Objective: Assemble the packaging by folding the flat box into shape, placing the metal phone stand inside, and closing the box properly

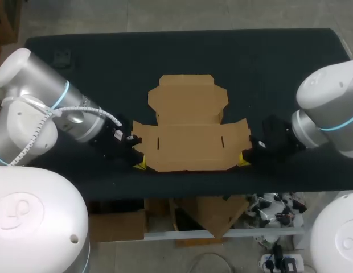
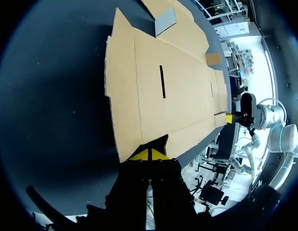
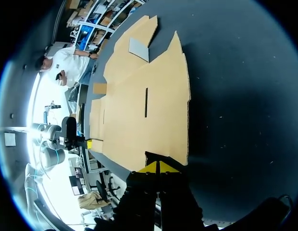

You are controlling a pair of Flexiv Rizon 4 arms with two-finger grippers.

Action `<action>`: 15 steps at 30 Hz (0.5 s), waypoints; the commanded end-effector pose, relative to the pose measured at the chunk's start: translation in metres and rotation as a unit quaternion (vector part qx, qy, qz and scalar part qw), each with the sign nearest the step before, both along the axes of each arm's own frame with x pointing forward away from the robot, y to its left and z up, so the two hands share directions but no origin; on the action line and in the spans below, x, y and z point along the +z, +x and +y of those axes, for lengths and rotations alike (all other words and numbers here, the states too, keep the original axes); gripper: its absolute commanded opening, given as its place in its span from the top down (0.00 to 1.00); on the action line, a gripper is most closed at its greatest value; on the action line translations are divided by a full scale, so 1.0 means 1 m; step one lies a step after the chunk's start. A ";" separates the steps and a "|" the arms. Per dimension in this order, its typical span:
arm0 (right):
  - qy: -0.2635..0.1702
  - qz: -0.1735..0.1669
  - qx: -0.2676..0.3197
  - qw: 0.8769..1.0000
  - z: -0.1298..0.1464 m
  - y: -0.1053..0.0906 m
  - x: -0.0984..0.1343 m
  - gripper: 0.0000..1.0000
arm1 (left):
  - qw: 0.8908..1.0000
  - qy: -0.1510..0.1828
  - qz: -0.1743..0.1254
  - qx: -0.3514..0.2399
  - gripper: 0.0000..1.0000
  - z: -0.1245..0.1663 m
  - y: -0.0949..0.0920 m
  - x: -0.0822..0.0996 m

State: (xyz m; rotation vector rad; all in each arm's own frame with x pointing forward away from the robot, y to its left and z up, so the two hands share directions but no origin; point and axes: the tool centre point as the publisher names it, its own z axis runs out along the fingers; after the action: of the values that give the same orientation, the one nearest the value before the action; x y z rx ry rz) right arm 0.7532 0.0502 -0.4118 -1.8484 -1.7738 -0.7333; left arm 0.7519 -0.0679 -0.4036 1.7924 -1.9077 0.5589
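Plainly, flat box (image 1: 188,139) lies unfolded; left fingers (image 2: 140,156), right fingers (image 3: 149,168) shut on nothing beside corners.

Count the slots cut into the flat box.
2. One slot lies near the box's left end, by the left claw; the other slot near its right end, by the right claw. More may be hidden.

Matt brown cardboard, smooth w/ creases, for flat box (image 1: 191,139); table (image 1: 279,57) top dark, matt, cloth-like.
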 end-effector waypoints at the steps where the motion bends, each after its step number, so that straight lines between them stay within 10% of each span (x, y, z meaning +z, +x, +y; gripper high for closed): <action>1: -0.007 -0.001 -0.004 1.000 0.003 -0.002 0.001 1.00 | 1.000 0.017 0.001 0.002 1.00 -0.005 -0.001 0.006; 15: -0.011 0.000 -0.012 1.000 0.008 -0.003 0.005 1.00 | 1.000 0.018 -0.003 -0.001 1.00 -0.012 -0.006 0.008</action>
State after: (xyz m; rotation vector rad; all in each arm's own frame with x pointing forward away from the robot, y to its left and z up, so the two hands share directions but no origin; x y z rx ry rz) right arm 0.7510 0.0572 -0.4083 -1.8829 -1.7686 -0.7235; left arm 0.7475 -0.0772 -0.3964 1.8047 -1.9318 0.5385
